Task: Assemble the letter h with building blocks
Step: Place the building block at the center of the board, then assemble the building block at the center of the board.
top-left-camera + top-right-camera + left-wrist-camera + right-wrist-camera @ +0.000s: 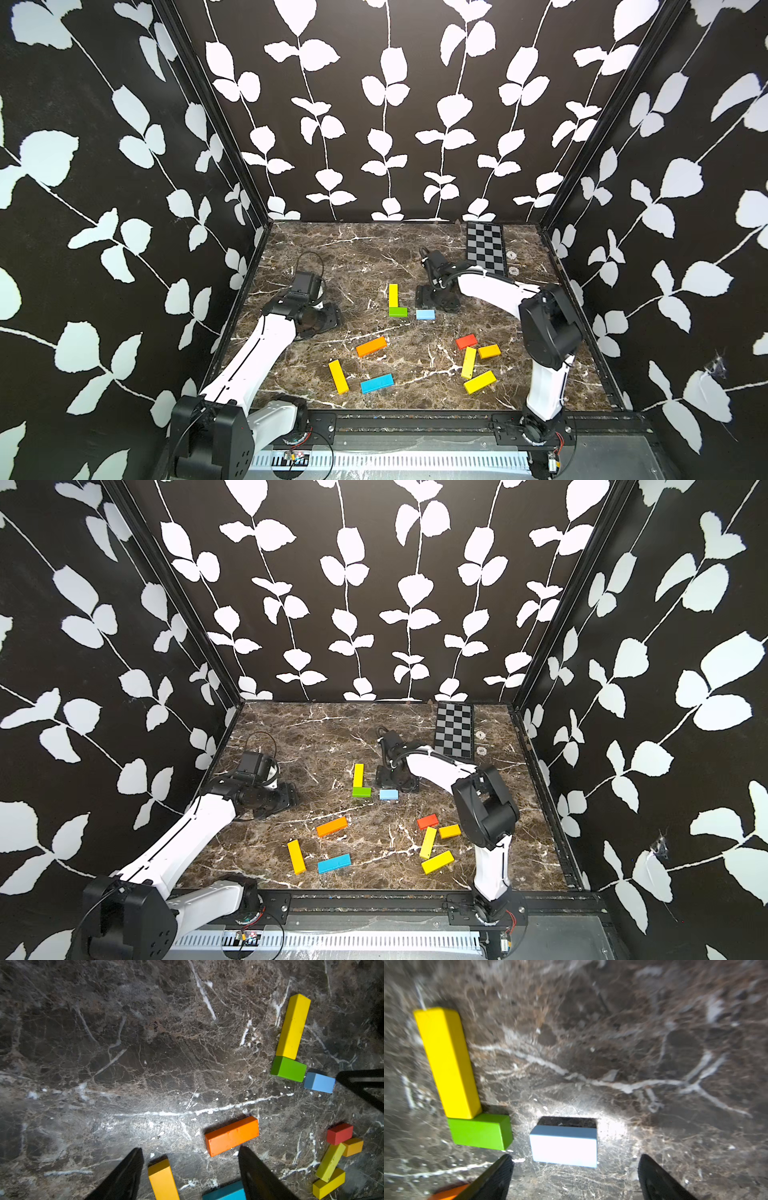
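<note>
Near the table's [374, 257] centre, a long yellow block [393, 295] and green block [398, 311] make an L. The light blue block [425, 314] lies free at green's 3 o'clock, slightly apart. Beside it the right gripper [574, 1171] hangs wide open, holding nothing; the left gripper [189, 1150] is open and empty too. Next, probably: nudge it flush, then add the leg.

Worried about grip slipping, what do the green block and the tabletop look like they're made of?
The green block: probably painted wood or hard plastic; even colour, crisp edges, slight sheen. The tabletop: polished brown marble or a marble-print laminate; white veins, glare under the light.
</note>
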